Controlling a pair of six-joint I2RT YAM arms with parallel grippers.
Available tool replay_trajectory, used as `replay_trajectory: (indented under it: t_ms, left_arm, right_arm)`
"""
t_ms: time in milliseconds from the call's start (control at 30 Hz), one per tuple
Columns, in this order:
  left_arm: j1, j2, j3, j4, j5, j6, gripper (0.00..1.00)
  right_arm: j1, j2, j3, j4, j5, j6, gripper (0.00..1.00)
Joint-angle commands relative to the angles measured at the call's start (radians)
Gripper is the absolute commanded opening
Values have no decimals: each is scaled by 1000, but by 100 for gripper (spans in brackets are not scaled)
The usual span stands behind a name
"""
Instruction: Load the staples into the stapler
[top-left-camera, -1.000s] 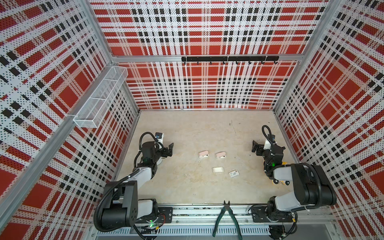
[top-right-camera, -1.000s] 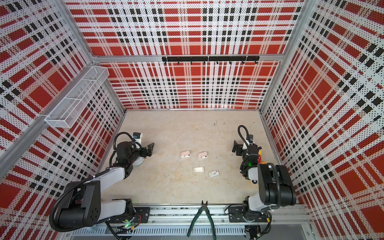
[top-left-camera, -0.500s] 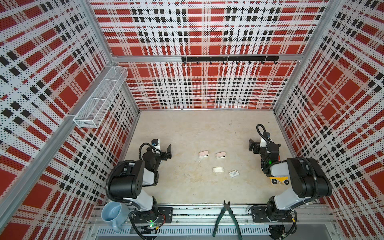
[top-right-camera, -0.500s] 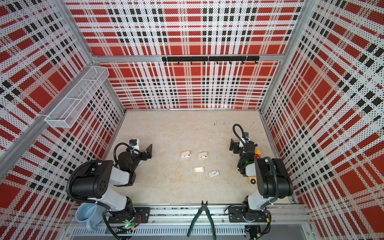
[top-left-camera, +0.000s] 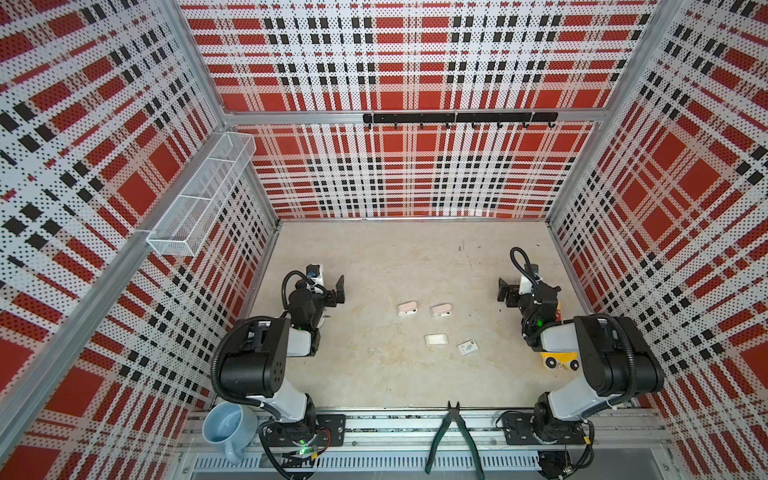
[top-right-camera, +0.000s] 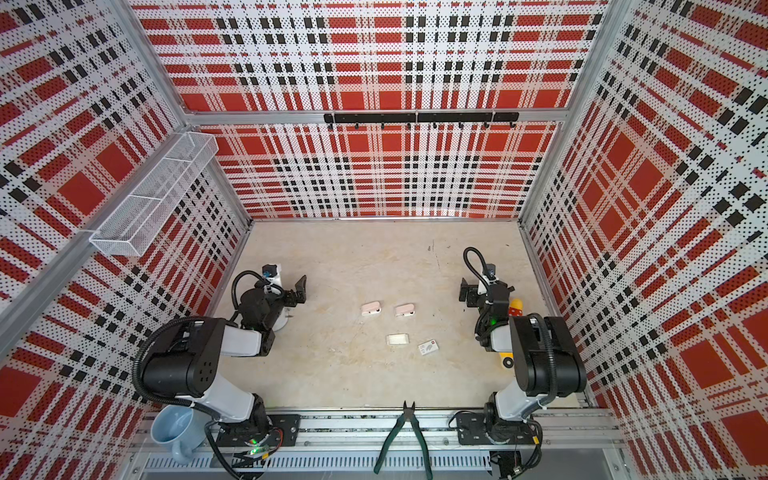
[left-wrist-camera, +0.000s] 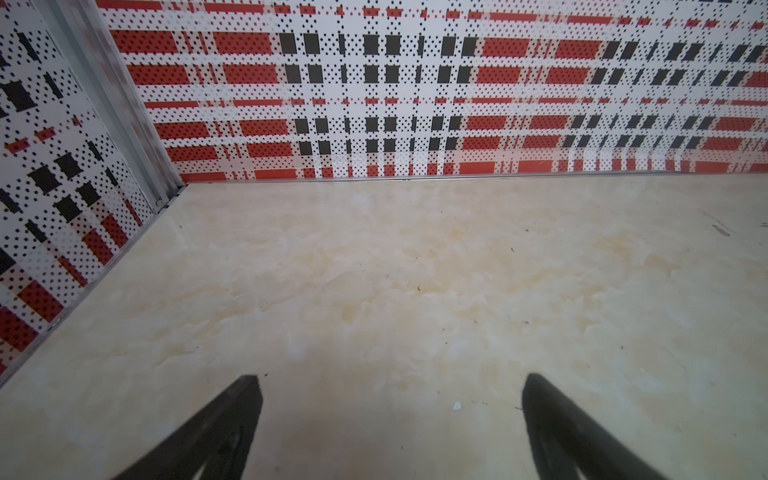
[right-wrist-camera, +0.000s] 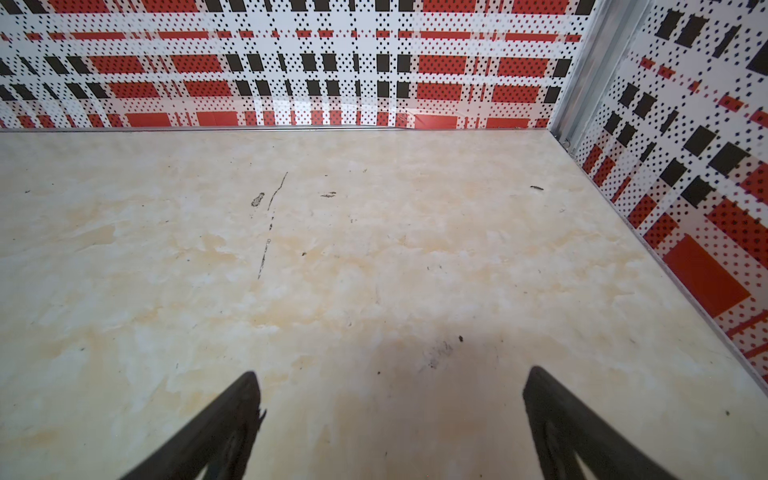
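The left gripper (left-wrist-camera: 388, 380) and the right gripper (right-wrist-camera: 388, 374) are both spread wide apart and hold nothing. The staples (top-left-camera: 436, 339) lie between them, far from both.

the beige marbled table (top-left-camera: 395, 257) carries near its middle a small pink stapler (top-left-camera: 407, 308), a second pink one (top-left-camera: 440, 310) just beside it. nearer the front edge lie the pale staples (top-left-camera: 436, 339) and a red-marked white sleeve (top-left-camera: 468, 347). a yellow wheeled toy (top-left-camera: 561, 358) sits by the right edge
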Motion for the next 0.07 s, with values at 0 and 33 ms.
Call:
replay_trajectory:
  t_ms: [0,33]
  left_arm:
    - [-12,-21,17,-57,-40,13,100]
    - [-13,-19,17,-58,-42,14,100]
  right_arm:
    - [7,-1,16,22,5,-28,100]
    - [7,-2,14,26,7,-29,100]
